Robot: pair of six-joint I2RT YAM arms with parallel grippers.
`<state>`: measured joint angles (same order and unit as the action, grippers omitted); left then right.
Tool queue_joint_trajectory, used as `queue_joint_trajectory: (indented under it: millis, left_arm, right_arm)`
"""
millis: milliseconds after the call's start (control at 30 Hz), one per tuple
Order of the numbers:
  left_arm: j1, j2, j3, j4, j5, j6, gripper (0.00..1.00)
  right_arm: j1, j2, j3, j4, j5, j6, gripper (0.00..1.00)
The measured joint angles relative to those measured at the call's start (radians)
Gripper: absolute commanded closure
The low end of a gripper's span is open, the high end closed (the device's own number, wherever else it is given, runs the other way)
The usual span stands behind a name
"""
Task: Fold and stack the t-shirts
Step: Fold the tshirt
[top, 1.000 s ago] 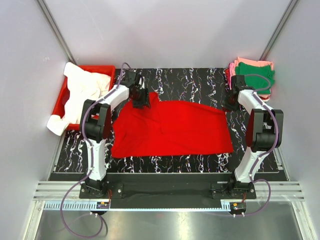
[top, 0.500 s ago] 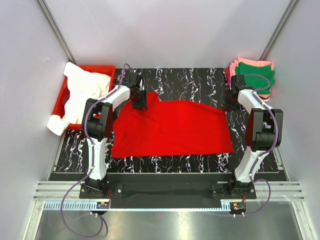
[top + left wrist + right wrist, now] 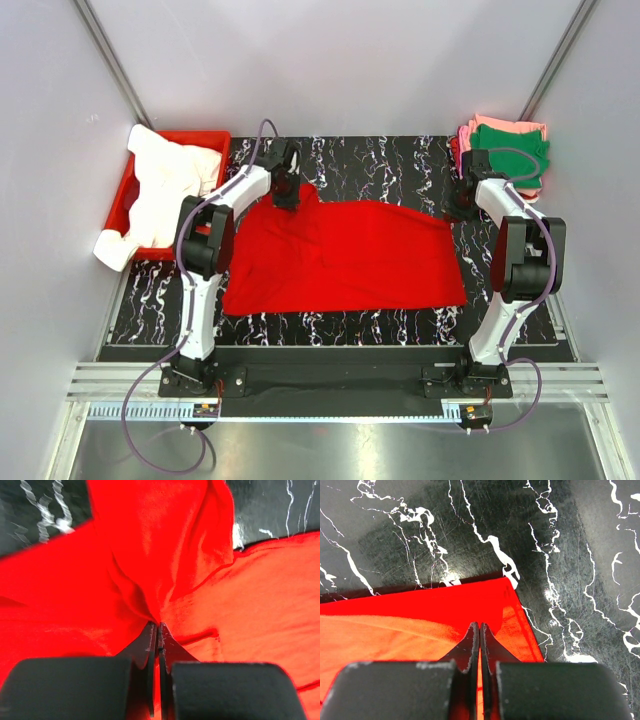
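Black counter (image 3: pixel 380 160) with white swirls holds a red shirt (image 3: pixel 350 255), spread flat and wide in the middle. The left gripper (image 3: pixel 158 630) is pinched tight on the shirt's far left corner, and the cloth bunches up there. The right gripper (image 3: pixel 479 627) is closed on the far right corner. Far right sit stacked green and pink shirts (image 3: pixel 510 150).

The left gripper (image 3: pixel 287 188), its fingers pressed together on a pinched fold of the bright red cloth t-shirt (image 3: pixel 350 255), now sits further right and slightly farther back than a second ago. Its arm's elbow swings right with it, and the shirt's far-left corner rises in a bunched peak under the gripper.
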<state>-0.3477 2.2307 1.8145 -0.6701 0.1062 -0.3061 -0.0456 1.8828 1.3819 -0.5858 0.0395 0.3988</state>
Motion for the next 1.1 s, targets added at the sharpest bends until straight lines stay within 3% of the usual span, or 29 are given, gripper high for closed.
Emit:
queue_joint_trajectory:
  millis: [200,333,767,1100]
  left_arm:
    - [0.0,-0.003,0.126,-0.098,-0.119,0.084,1.0]
    - [0.0,-0.069,0.114,-0.162,-0.221,0.15,1.0]
    - [-0.001,-0.629,-0.372,-0.252,-0.454,0.196,1.0]
    - [-0.044,-0.805,-0.6,-0.304,-0.486,0.116,1.0]
  right_arm:
    - [0.0,0.0,0.0,0.0,-0.004,-0.001,1.0]
    - [0.0,0.0,0.0,0.0,-0.005,-0.001,1.0]
    - [0.0,-0.059,-0.037,0.006,-0.007,0.018,1.0]
    - [0.0,-0.14,-0.139,0.017,-0.003,0.043,1.0]
